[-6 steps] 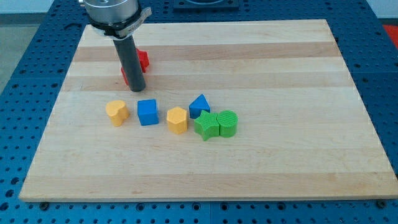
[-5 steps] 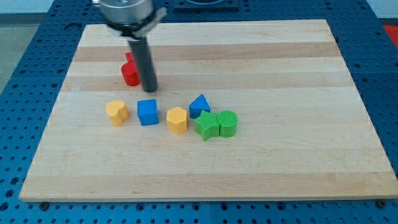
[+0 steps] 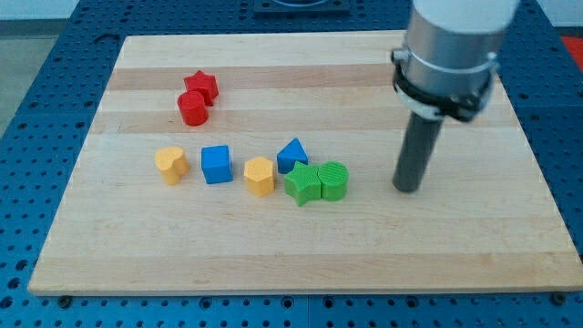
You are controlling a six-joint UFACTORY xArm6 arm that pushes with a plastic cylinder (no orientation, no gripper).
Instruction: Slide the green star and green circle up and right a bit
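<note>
End effector: rod without jaws, nothing pinched, tip (image 3: 407, 189) set on the worktop (image 3: 474, 246) | green circle (image 3: 334, 180) was seen near, to the tip's left | green star (image 3: 302, 184) touching the circle, farther left | blue triangle (image 3: 292, 154) just above the star | remaining blocks lay farther left.

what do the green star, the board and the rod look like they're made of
Green star: probably plastic, matte, with fine ridges that hint at 3D printing. Board: pale wood, smooth, with visible grain and glued strips. Rod: dark and matte, maybe metal or plastic; my tip stands to the view's right of the green circle.
</note>
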